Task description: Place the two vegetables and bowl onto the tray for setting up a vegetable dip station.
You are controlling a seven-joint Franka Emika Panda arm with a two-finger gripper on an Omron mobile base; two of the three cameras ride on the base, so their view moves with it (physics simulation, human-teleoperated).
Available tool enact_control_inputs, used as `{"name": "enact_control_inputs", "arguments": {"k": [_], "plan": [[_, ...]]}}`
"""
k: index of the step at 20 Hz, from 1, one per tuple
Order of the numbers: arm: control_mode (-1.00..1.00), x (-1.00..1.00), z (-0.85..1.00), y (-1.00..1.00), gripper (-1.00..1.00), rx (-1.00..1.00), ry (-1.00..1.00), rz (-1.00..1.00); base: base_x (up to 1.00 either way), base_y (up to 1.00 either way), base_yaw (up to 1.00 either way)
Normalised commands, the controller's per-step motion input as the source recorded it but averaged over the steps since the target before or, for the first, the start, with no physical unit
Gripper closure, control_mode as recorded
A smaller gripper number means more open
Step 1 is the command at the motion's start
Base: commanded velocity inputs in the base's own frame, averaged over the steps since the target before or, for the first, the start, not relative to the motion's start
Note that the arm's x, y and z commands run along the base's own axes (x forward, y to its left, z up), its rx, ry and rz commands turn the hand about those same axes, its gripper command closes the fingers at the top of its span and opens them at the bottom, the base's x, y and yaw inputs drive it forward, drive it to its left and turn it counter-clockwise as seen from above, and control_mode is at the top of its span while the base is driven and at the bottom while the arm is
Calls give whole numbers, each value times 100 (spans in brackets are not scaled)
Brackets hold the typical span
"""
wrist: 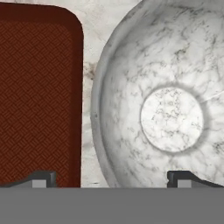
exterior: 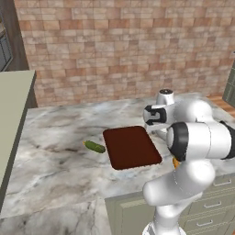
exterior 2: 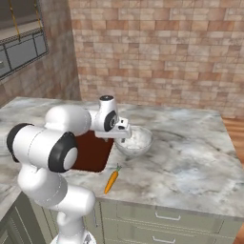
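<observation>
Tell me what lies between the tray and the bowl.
Nothing: in the hand view just a narrow strip of bare marble counter separates the tray from the bowl, which sit side by side without touching.

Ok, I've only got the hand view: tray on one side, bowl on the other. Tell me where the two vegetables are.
Observer: The cucumber lies on the marble counter beside the tray, on the side away from the bowl, apart from the rim.
Operator: Now give me the carrot.
Observer: The carrot lies on the counter in front of the bowl, near the counter's front edge, its green tip towards the bowl. It touches neither bowl nor tray.
</observation>
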Motion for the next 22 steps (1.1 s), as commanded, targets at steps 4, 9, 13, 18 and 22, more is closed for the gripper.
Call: {"name": "enact_control_inputs", "arguments": {"k": [4, 9, 13, 18, 22], "plan": [[-100, 15, -11, -3, -100, 0, 0, 0, 0, 0, 0], [-100, 18, -10, -4, -100, 0, 0, 0, 0, 0, 0], [-100, 16, -12, -4, -100, 0, 0, 0, 0, 0, 0], [-100, 4, -14, -2, -100, 0, 0, 0, 0, 0, 0], [-100, 0, -7, 0, 100, 0, -1, 0, 0, 0, 0]]}}
